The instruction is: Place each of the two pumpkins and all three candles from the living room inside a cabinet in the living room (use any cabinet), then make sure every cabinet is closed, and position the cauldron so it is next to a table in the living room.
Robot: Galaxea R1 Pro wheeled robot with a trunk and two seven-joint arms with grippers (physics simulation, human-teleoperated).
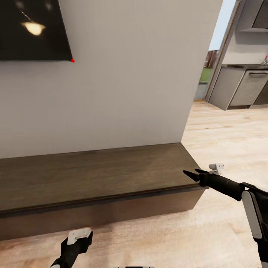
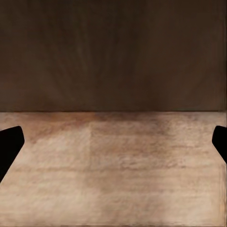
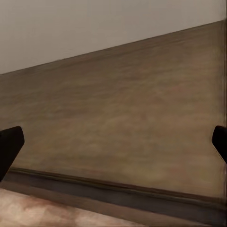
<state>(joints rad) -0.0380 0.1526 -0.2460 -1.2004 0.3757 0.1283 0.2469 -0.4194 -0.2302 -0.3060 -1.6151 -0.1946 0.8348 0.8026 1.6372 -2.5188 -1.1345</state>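
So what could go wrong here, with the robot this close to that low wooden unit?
The right gripper hangs open just off the cabinet top's right end; a careless swing could knock its edge. The left gripper, also open, hangs near the floor facing the cabinet's closed front, which has no handle, so pulling it open may slip.

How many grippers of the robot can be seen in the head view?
2. The left gripper is low, in front of the cabinet. The right gripper is at the cabinet's right end, near its top edge.
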